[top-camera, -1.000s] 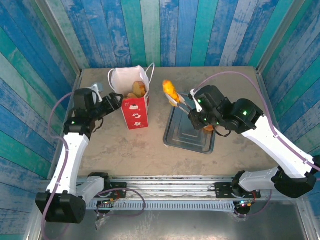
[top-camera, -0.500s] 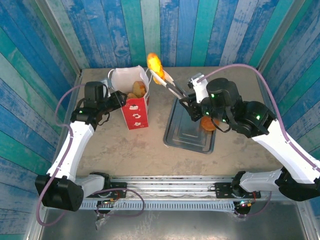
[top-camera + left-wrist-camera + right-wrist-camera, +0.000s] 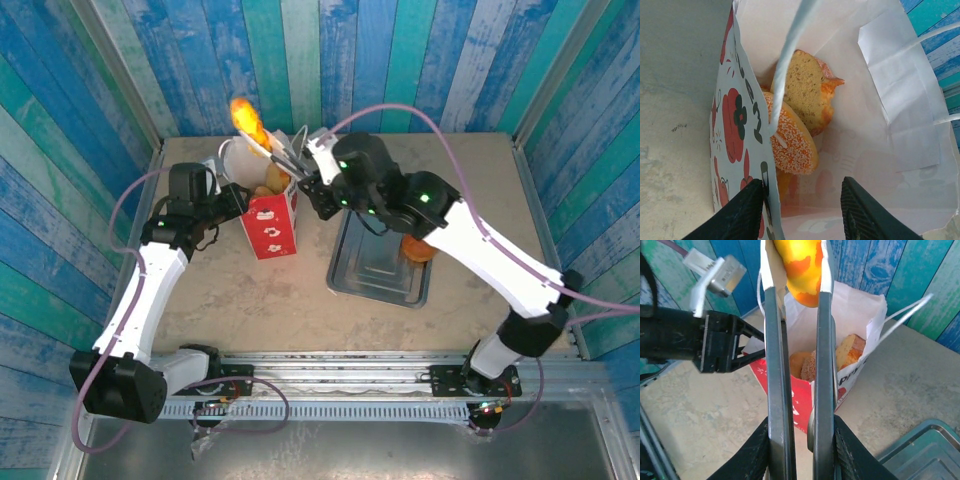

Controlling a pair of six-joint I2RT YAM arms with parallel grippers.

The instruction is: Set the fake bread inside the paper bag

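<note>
A: Gripping what, that right gripper [image 3: 800,452]?

B: The metal tongs [image 3: 777,365]; its fingers squeeze both arms together. The tong tips pinch a yellow-orange roll [image 3: 245,117] in the air above the paper bag [image 3: 270,228]. Whether it hangs straight over the open mouth is hard to tell. In the right wrist view the frame cuts off the roll's top.

A: And the left gripper [image 3: 800,210]?

B: Parted. One finger touches the outside of the bag's printed wall. The other sits inside, apart from the paper.

A: Anything in the bag?

B: A sesame bun [image 3: 792,142] and a cut bread piece [image 3: 805,95], leaning together. Something orange beneath them is too hidden to name.

A: The tray [image 3: 365,275]?

B: It lies on the surface [image 3: 250,300], right of the bag. The right arm half covers one round bun [image 3: 418,248] there.
</note>
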